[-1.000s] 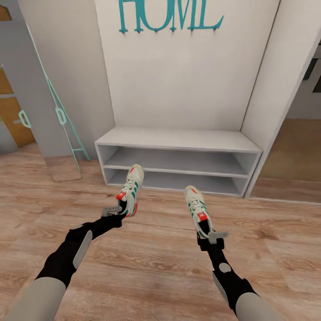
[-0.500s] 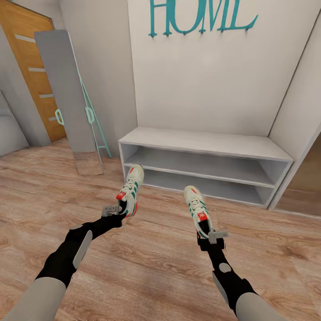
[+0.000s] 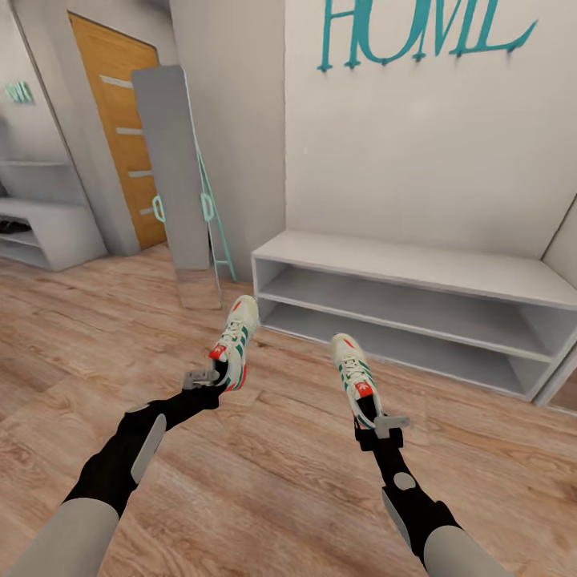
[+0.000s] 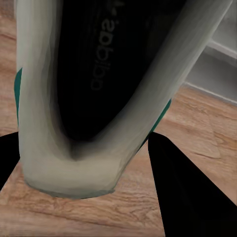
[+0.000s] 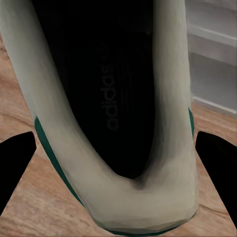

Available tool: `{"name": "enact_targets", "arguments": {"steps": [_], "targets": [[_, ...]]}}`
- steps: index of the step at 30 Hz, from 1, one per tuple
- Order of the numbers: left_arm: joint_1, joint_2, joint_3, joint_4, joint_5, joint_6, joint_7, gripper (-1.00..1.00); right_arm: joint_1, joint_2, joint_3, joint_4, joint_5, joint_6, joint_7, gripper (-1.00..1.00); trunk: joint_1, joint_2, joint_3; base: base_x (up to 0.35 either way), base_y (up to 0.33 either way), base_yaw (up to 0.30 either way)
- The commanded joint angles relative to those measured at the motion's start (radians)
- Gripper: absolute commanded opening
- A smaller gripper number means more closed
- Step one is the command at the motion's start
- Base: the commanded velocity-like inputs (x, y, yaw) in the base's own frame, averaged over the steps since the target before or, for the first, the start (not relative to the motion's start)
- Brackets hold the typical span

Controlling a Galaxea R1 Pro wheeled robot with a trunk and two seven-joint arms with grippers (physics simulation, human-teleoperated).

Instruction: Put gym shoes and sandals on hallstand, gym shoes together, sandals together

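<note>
Nearest, in the head view, two dark arms are seen reaching forward over the corridor floor. At about 11 o'clock the left gripper is closed on the heel of the left gym shoe, which is held above the planks with its toe pointing away. At about 1 o'clock the right gripper is clamped on the heel of the right gym shoe, also raised off the floor, toe forward. The two shoes are held well apart.

In the left wrist view the dark insole and pale collar of the left shoe are seen between the black fingers. In the right wrist view the right shoe is flanked likewise by black fingers.

Farther off, at 1 to 2 o'clock, a low grey two-tier unit is set against the wall, its shelves bare. At 11 o'clock a tall leaning mirror is seen beside a wooden door. At 10 o'clock another grey shelved unit is placed, with something dark on a low shelf. Teal lettering is mounted on the far wall.
</note>
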Motion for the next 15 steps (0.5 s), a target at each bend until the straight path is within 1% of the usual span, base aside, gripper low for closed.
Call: {"name": "enact_targets", "arguments": {"steps": [1, 3, 7, 15], "targets": [[0.000, 0.000, 0.001, -0.001, 0.010, 0.008, -0.002, -1.00, -0.001, 0.001, -0.006, 0.001, 0.011, -0.003, -0.003, -1.00, 0.000, 0.000, 0.000, 0.154, 0.000, 0.296], [0.000, 0.000, 0.001, -0.001, 0.010, 0.008, -0.002, -1.00, -0.001, 0.001, -0.006, 0.000, 0.011, -0.003, -0.003, -1.00, 0.000, 0.000, 0.001, 0.201, 0.000, 0.296], [0.000, 0.000, 0.001, 0.000, 0.011, 0.008, -0.002, -1.00, -0.001, 0.001, -0.006, 0.001, 0.011, -0.003, -0.003, -1.00, 0.000, 0.000, 0.004, 0.288, 0.046, 0.296], [0.000, 0.000, 0.001, 0.000, 0.011, 0.008, -0.002, -1.00, -0.001, 0.001, -0.006, 0.001, 0.011, -0.003, -0.003, -1.00, 0.000, 0.000, 0.005, 0.333, 0.125, 0.298]]}}
